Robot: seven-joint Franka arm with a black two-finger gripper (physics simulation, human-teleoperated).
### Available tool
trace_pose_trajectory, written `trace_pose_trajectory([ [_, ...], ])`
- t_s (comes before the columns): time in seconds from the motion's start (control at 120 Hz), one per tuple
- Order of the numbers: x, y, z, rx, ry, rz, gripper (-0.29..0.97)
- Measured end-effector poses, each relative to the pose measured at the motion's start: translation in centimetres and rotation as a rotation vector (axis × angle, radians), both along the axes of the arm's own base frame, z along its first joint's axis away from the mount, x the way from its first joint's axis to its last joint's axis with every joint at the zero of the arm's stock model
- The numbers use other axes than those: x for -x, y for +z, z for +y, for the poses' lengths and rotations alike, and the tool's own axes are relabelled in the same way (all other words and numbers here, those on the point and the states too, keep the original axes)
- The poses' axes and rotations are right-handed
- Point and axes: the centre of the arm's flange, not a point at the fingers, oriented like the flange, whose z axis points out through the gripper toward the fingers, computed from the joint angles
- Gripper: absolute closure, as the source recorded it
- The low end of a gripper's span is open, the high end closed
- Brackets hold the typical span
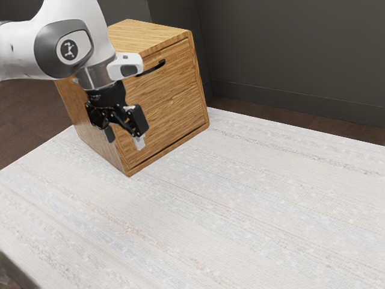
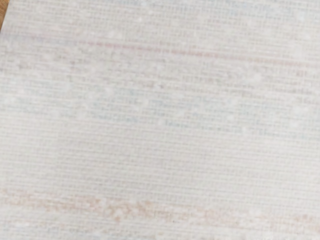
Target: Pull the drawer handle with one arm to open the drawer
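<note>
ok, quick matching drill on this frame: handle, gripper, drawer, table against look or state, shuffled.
1 handle
2 gripper
3 drawer
4 table

A pale, woven
B open, empty, below the handle
C wooden front, shut
D black bar near the drawer's top

Pairs: 1-D, 2-B, 3-C, 4-A

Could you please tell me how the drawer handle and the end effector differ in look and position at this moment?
The drawer handle is a slim curved bar; the end effector is bulkier, with two open fingers. The drawer handle sits high on the drawer front; the end effector hangs lower, apart from it. Both are black.
</note>
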Motion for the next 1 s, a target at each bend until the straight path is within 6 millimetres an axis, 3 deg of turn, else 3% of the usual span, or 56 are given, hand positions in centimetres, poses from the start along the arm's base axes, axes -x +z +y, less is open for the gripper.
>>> trace_pose_trajectory([
  [0.092,-0.3,0.1,-1.9,0.0,-0.041,-0.001,0.0],
  [0.183,-0.2,0.8,-2.5,0.001,-0.056,-0.012,0.0],
  [0.208,0.1,2.4,-2.4,-0.007,-0.057,-0.041,0.0],
  [0.267,2.9,10.2,-2.5,-0.087,-0.062,-0.178,0.0],
  [0.317,2.9,11.9,-2.5,-0.157,-0.065,-0.225,0.0],
  [0.408,-1.6,8.8,-3.8,-0.256,-0.118,-0.22,0.0],
  [0.517,-5.7,6.4,-11.1,-0.379,-0.282,-0.277,0.0],
  [0.567,-7.0,5.6,-12.6,-0.412,-0.324,-0.312,0.0],
  [0.667,-8.2,6.1,-12.7,-0.461,-0.351,-0.391,0.0],
  [0.817,-12.4,3.8,-12.6,-0.533,-0.398,-0.454,0.0],
  [1.0,-13.2,4.4,-11.0,-0.596,-0.411,-0.505,0.0],
])
